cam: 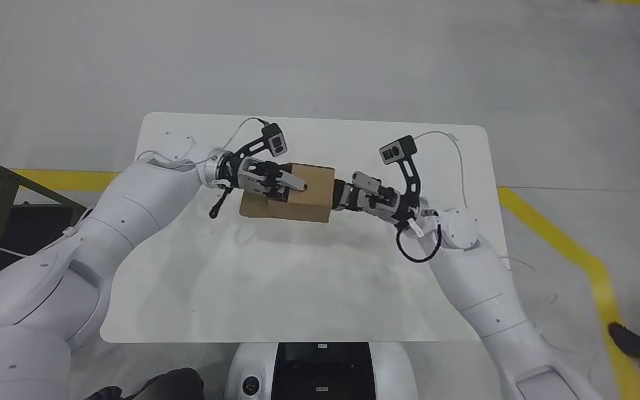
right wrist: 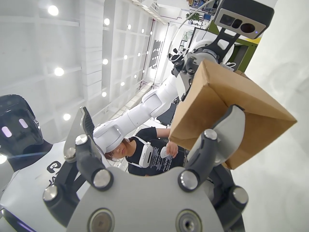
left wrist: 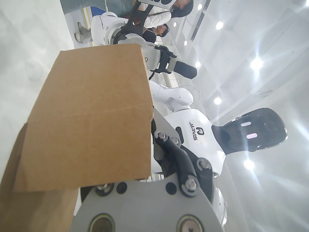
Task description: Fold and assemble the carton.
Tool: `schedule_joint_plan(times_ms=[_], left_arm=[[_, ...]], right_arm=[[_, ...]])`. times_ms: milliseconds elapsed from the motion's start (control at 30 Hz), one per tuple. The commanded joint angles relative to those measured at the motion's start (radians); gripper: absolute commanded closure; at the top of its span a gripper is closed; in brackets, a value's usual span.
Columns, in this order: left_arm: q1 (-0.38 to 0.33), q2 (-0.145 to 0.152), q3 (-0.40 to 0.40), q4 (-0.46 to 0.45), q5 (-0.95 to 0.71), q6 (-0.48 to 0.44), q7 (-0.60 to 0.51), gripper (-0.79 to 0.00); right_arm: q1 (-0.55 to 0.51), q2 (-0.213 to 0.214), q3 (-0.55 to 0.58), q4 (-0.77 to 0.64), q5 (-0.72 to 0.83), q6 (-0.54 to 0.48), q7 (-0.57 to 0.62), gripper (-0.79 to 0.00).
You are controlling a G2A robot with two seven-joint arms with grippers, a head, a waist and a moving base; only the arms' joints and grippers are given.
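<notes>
Left gripper carries the work. Carton [cam: 295, 195] is held above mid-table toward the far side, long axis running left-right, so each short end faces one arm. It is lifted well clear of the surface.

Left gripper [cam: 283, 180] is at the carton's left end, over the top panel. From the left wrist view the cardboard wall runs right into it, and it's clamped.

Right gripper [right wrist: 159, 114] is at the right end, spread wide and holding nothing. One pad [right wrist: 231, 126] lies flat against the end flap [right wrist: 256, 121]; the other finger [right wrist: 84, 121] stands in free air, well off the cardboard toward the robot.

Key relation: the box lies straight between the two tools, w/ the right one square-on to the folded end. Judgement: the next move is the right gripper backing away from that flap, w/ the left one staying on the carton. Risk: the box skews if any later push goes off-axis.
</notes>
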Motion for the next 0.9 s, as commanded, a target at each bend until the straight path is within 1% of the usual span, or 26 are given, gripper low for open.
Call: schedule_joint_plan(times_ms=[0,400,867], left_arm=[[0.000,-0.001,0.002,-0.001,-0.003,-0.001,0.000,0.000],[-0.004,-0.003,0.011,-0.003,-0.017,0.000,0.000,0.000],[0.002,0.017,0.001,0.015,-0.039,0.004,0.000,0.000]], right_arm=[[0.004,-0.002,-0.005,0.004,0.004,0.000,0.002,-0.785],[0.027,-0.012,-0.029,0.033,0.021,-0.002,0.012,-0.785],[-0.019,0.010,0.067,0.002,0.029,-0.007,0.017,-0.785]])
